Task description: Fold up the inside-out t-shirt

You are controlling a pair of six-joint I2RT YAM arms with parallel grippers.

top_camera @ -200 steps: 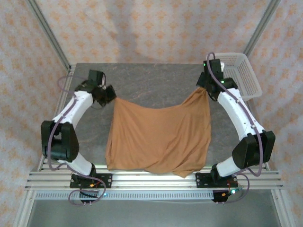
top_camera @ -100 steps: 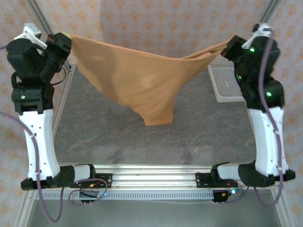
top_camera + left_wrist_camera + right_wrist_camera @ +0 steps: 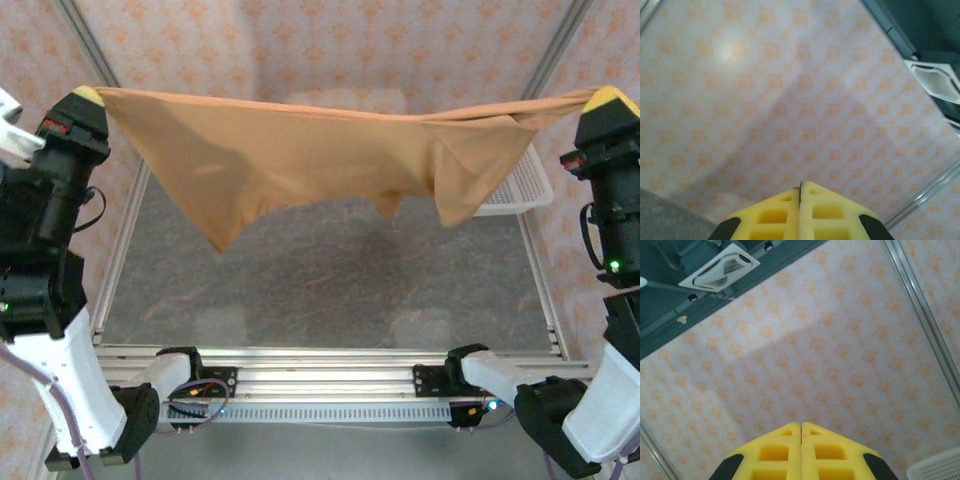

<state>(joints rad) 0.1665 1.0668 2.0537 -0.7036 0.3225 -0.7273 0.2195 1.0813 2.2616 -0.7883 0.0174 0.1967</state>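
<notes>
Orange-tan cloth, the inside-out t-shirt (image 3: 300, 150), is hanging stretched in the air above the grey table (image 3: 330, 290) in the top view. Its upper corners are running into the left gripper (image 3: 88, 97) and the right gripper (image 3: 610, 98), both clamping it. The wrist views are showing yellow fingers (image 3: 775, 215) pressed together before the patterned wall (image 3: 740, 100). The cloth is partly hiding the white basket (image 3: 525, 185) at far right.

The inside-out t-shirt (image 3: 300, 160) covers part of the white basket (image 3: 525, 185) at the worktop's far right corner. Its corners lie hidden, seemingly pinched, inside the left gripper (image 3: 88, 96) and right gripper (image 3: 608, 99).
</notes>
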